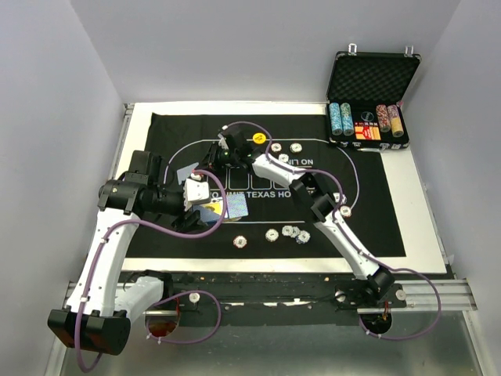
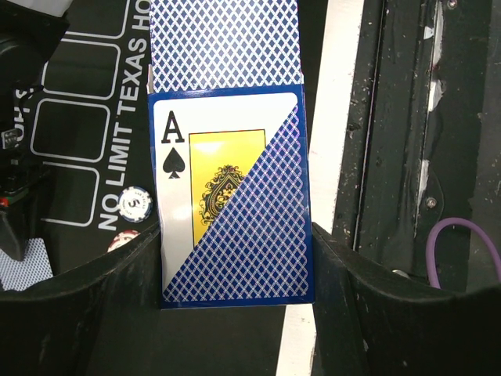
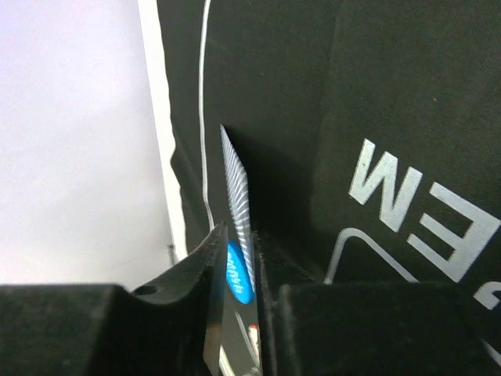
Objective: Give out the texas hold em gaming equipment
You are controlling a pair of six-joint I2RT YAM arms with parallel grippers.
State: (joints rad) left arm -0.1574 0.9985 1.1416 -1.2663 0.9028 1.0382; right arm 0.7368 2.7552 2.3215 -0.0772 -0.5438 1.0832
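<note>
The left fingers (image 2: 94,298) pinch a pack of blue-backed playing cards (image 2: 235,196) over the near left part of the black mat (image 1: 376,227). Farther back, a single card (image 3: 235,188) stands edge-on between the right fingers (image 3: 184,270); whether they pinch it or stand just parted, I cannot tell

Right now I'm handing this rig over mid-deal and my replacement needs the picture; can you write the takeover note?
Left end effector: shut on the card box, cards poking from its top.
Right end effector: at the mat's far left, playing card edge-on between its fingers; pinched or loose, unclear.
Done: chips along near edge, far side, right; yellow button out.
Left: all the cards; chip stacks sit in the case.
</note>
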